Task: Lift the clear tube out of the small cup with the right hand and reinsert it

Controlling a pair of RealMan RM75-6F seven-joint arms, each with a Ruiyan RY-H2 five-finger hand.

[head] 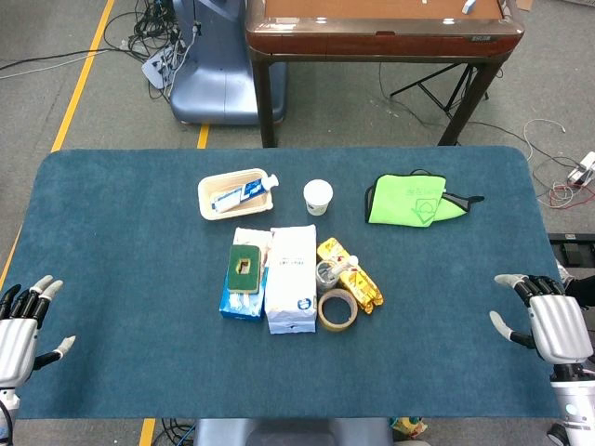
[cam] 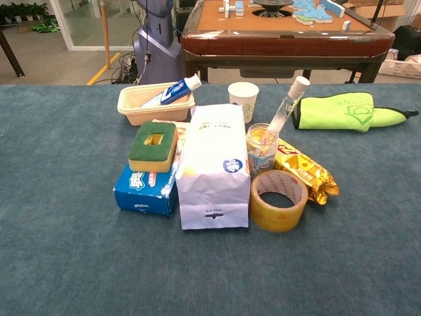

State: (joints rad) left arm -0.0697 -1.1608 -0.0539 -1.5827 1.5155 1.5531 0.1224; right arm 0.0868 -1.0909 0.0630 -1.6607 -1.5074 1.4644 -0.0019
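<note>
A clear tube (cam: pixel 285 106) with a white cap leans up and to the right out of a small clear cup (cam: pixel 261 149) at the table's middle. From the head view the cup (head: pixel 327 273) is a small ring beside the white bag, and the tube (head: pixel 346 267) is hard to make out. My right hand (head: pixel 548 321) hovers over the table's right edge, fingers apart, holding nothing, far from the cup. My left hand (head: pixel 23 321) hovers over the left edge, also spread and holding nothing. The chest view shows neither hand.
Around the cup stand a white bag (cam: pixel 214 166), a tape roll (cam: pixel 279 201) and a yellow snack packet (cam: pixel 304 170). A sponge (cam: pixel 152 145) lies on a blue box (cam: pixel 146 189). Behind are a paper cup (cam: pixel 243 100), a tray with toothpaste (cam: pixel 156 102) and a green cloth (cam: pixel 342 110).
</note>
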